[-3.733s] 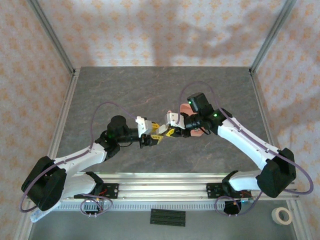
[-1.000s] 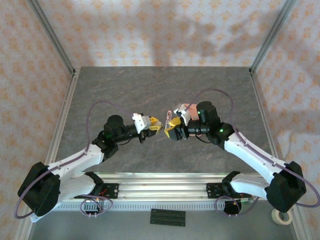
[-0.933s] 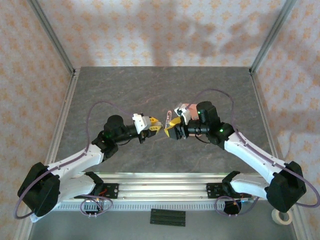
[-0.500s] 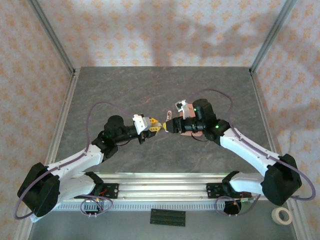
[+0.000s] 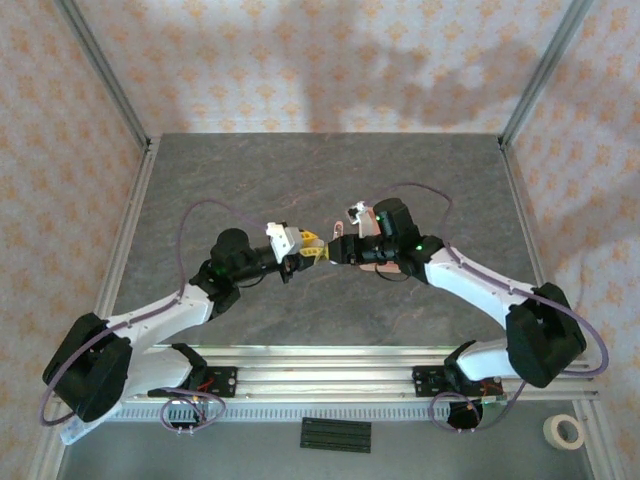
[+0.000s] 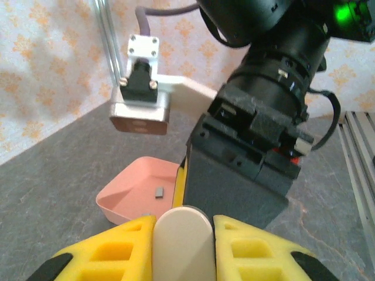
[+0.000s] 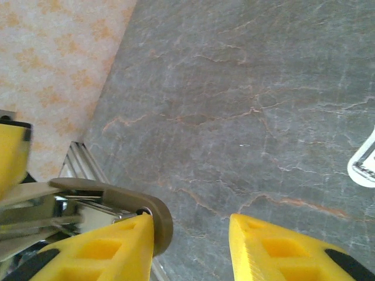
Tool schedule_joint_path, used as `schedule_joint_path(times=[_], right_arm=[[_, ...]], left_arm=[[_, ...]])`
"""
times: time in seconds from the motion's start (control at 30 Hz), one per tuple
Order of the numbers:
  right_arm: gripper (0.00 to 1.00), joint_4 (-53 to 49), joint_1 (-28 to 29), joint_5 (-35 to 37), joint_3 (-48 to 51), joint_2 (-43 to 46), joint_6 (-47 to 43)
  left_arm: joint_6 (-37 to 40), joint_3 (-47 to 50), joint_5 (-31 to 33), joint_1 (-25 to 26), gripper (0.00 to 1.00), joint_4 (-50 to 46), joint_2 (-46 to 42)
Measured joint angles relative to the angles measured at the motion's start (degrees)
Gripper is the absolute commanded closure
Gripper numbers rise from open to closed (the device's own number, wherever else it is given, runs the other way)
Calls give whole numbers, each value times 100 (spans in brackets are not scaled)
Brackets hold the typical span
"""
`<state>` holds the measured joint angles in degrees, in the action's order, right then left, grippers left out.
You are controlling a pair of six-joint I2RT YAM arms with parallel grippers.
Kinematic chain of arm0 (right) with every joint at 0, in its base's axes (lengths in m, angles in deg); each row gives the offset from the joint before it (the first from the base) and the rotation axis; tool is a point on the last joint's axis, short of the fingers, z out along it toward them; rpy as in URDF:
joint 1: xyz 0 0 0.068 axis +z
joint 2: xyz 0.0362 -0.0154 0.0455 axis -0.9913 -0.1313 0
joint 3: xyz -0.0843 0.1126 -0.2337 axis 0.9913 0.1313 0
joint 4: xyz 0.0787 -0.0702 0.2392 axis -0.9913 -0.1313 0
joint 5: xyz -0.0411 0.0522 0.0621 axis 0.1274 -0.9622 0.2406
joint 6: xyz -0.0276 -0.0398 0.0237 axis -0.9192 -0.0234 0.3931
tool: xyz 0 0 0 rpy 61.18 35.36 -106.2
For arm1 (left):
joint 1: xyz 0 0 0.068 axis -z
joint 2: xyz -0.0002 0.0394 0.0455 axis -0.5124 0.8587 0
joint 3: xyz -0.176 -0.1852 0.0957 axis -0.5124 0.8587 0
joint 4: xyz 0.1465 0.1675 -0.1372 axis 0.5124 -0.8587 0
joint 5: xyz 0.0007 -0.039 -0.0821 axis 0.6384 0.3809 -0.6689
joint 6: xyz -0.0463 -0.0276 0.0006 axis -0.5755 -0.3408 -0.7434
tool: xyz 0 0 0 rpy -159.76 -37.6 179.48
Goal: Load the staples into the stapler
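Nearest the bases, the left end effector point(image 5: 311, 250) is clamping its yellow fingers point(image 6: 111, 246) on the pale stapler point(image 6: 183, 231). It is gripping the stapler by both flanks and holding it above the desk point(image 7: 246, 88), with the rounded end pointing at the other arm. This looks like a bracing hold, steadying the body while the partner works on it. Just ahead, the right end effector point(image 7: 190, 222) is facing it nose to nose, with its fingers spread and nothing between them. The stapler's hinged cover and bare metal channel are lying against one of those fingers, so I judge it is levering the top open to expose the magazine. Beyond and below, the salmon tray point(image 6: 117, 209) is sitting on the desk with one small grey staple point(image 6: 159, 191) lying loose inside. It is probably parked close so that the reach for a staple is short once the channel is lying open.
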<state>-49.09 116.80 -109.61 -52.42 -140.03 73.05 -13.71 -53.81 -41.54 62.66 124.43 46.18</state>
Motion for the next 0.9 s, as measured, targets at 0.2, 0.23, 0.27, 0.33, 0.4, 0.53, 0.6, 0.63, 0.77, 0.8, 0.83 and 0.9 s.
schedule_joint_path(times=[0.2,0.23,0.27,0.33,0.4,0.53,0.6,0.63,0.77,0.8,0.83,0.9], right_arm=[[60,236,304,157,26,-256,90],[60,304,369,155,26,-258,105],[60,369,433,170,26,-258,111],[59,442,448,216,31,-258,129],[56,496,428,249,46,-251,127],[54,511,428,404,195,-46,50],[53,492,433,496,291,144,-57],[53,470,435,525,317,240,-111],[51,310,450,763,409,702,-411],[50,258,450,813,424,787,-487],[49,205,448,876,428,861,-560],[47,61,426,1012,439,1016,-752]], left_arm=[[-505,0,-33,7,78,1244,431],[-577,0,-37,7,78,1364,498],[-638,0,-59,7,78,1478,560],[-721,0,-61,4,78,1604,612],[-743,0,-50,4,78,1670,623],[-741,0,-48,7,78,1681,608],[-717,0,-42,7,78,1628,555],[-697,0,-22,7,78,1578,525],[-560,0,57,7,78,1316,356],[-527,0,74,7,78,1263,319],[-498,0,94,7,78,1226,289],[-455,0,103,7,78,1134,229]])
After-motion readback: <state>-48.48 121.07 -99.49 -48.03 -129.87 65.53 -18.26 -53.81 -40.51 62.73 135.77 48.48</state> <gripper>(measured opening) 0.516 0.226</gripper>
